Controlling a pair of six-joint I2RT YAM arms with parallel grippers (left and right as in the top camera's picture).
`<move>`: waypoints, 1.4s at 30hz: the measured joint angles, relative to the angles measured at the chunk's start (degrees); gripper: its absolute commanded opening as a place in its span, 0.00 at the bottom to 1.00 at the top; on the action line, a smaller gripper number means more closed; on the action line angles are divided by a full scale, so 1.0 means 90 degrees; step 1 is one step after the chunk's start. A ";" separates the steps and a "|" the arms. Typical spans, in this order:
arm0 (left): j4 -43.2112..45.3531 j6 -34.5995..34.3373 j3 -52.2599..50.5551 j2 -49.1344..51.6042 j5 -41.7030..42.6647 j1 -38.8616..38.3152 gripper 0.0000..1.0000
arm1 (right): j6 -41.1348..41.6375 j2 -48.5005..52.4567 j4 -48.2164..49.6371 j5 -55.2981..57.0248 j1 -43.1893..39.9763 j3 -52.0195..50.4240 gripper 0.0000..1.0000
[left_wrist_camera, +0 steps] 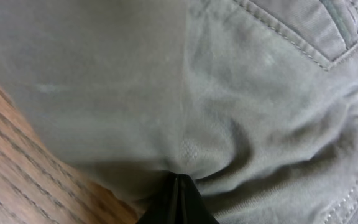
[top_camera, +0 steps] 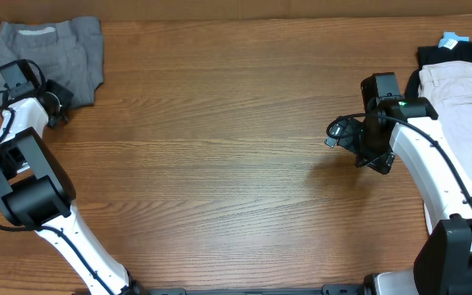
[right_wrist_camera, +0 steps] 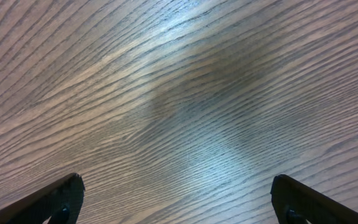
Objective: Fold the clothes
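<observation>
Pinching grey shorts with left gripper

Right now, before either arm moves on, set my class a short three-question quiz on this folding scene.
1. True or false: the right jaws are gripping cloth.
2. In the overhead view, where do the grey shorts lie on the table? A top left; B centre; C bottom right.
3. Fill in: the left jaws are shut on the ___.
Key: 1 false; 2 A; 3 shorts.
</observation>
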 measured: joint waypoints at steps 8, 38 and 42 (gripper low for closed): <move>-0.0097 0.0100 -0.0032 -0.0702 -0.0024 -0.0046 0.43 | 0.0000 0.0000 0.0000 0.0002 0.0000 0.0000 1.00; 0.0568 0.1175 -0.0036 0.0194 -0.2157 0.0792 0.04 | 0.0002 0.0000 0.0000 0.0002 0.0000 0.0000 1.00; 0.0493 0.1260 -0.0036 0.0168 -0.2234 0.0879 0.04 | 0.0000 0.0000 0.0000 0.0002 0.0002 0.0000 1.00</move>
